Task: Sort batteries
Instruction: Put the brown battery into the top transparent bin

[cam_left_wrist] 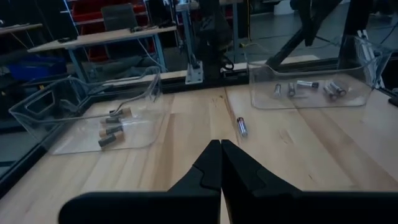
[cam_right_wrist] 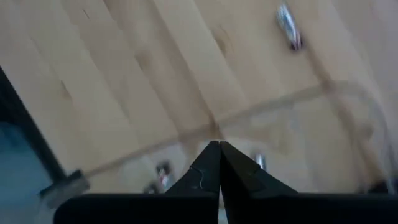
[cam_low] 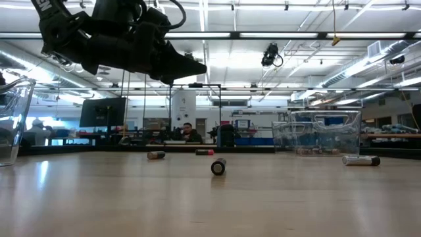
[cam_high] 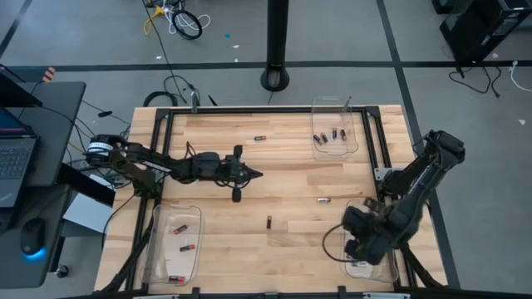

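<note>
The left gripper (cam_high: 256,174), closed and empty, is held mid-frame above loose batteries (cam_high: 269,222). The right gripper (cam_high: 359,249), closed, is poised over the lower-right tray (cam_high: 363,270). Round cells could be nudged and rolled away by closed fingertips.

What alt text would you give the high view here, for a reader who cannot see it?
Seen from above, the left claw hangs shut over the middle of a wooden table and the right claw over the near-right tray. Loose batteries lie on the wood; others sit in the far-right tray and near-left tray.
</note>
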Robot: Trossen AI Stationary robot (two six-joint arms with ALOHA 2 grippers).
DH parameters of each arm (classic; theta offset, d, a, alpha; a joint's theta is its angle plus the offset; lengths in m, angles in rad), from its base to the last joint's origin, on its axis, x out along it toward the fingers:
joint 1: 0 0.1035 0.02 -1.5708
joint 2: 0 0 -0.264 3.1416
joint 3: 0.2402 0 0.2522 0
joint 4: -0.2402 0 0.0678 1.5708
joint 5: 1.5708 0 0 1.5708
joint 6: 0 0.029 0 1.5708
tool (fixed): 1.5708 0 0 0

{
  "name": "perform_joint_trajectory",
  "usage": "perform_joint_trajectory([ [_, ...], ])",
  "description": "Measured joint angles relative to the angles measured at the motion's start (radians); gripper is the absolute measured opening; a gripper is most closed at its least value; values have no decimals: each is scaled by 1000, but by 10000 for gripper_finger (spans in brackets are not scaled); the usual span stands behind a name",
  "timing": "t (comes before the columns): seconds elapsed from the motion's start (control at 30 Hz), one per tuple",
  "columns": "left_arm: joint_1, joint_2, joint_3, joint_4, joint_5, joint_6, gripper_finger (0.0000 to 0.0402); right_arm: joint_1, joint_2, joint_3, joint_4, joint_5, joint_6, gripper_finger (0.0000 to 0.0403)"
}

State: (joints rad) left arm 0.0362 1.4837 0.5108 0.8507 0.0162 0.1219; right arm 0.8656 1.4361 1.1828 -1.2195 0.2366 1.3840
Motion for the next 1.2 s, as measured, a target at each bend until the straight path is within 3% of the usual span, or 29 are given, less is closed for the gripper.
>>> perform_joint_trajectory([
  [0.13, 0, 0, 16, -53, 0, 0, 8, -93, 0, -43, 106, 53, -211, 8],
  [0.27, 0, 0, 46, -119, 0, 2, 8, -255, 0, -90, 287, 52, -513, 9],
  [0.43, 0, 0, 97, -214, 0, 4, 8, -475, 0, -151, 622, -59, -976, 6],
  [0.53, 0, 0, 116, -260, 0, 4, 8, -598, 0, -213, 797, -175, -1156, 6],
  [0.87, 2, 0, 122, -327, 0, -2, 8, -829, 0, -485, 1275, -352, -1400, 5],
  [1.0, 2, -32, 157, -479, -18, -19, 8, -868, 0, -535, 1419, -361, -1406, 6],
  [1.2, -9, -97, 216, -729, -49, -71, 8, -891, 0, -536, 1483, -361, -1406, 21],
])
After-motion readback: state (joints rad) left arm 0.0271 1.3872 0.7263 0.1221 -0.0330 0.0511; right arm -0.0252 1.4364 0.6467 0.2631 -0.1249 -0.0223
